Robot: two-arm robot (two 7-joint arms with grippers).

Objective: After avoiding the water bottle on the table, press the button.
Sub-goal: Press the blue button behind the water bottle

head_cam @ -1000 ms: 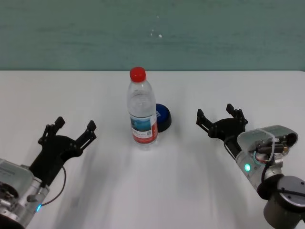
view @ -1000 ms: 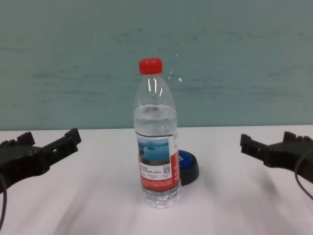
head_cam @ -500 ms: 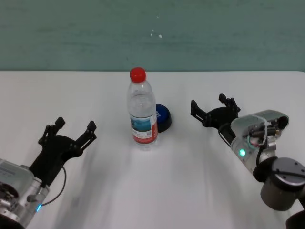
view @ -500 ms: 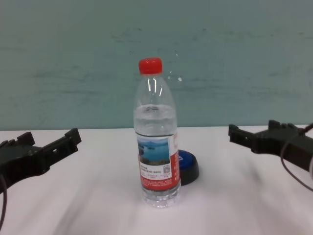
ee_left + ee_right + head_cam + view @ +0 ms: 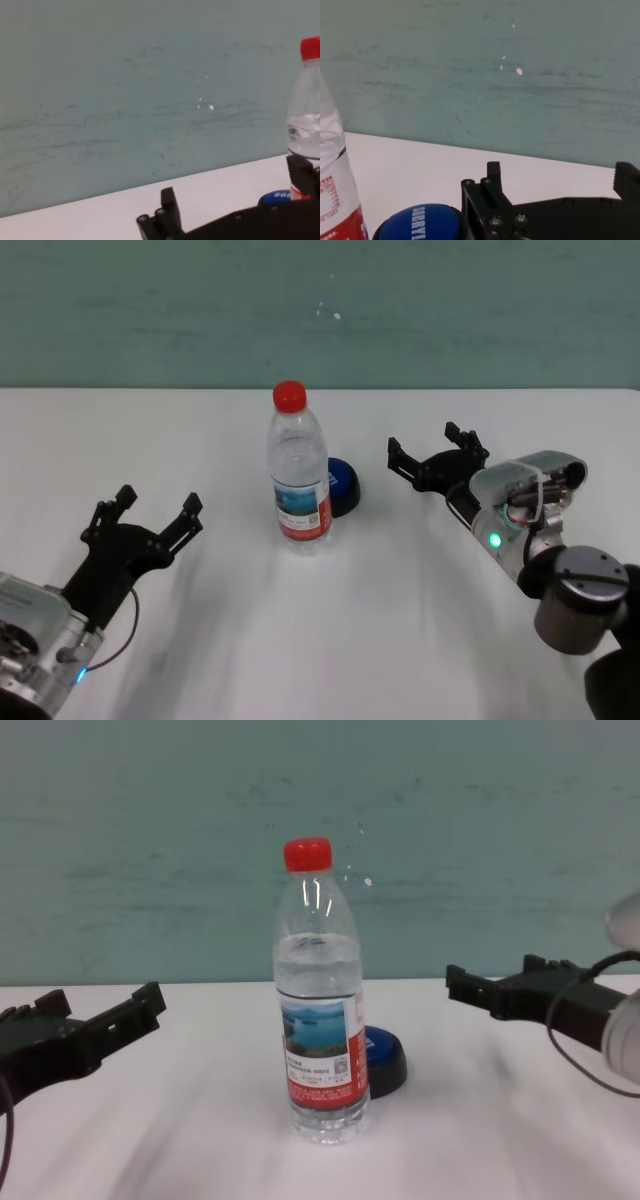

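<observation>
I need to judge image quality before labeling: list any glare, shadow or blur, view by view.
Head view: soft streaky shadows on the table near both arms. Chest view: bright highlights on the water bottle; the right gripper is slightly soft. Right wrist view: the button and right gripper are cropped at the frame edge. Left wrist view: the left gripper shows as a dark silhouette.

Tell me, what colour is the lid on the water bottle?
Red. The water bottle has a red screw cap, clearest in the chest view.

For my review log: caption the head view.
Right gripper open beside the button behind the water bottle; left gripper idle.
</observation>
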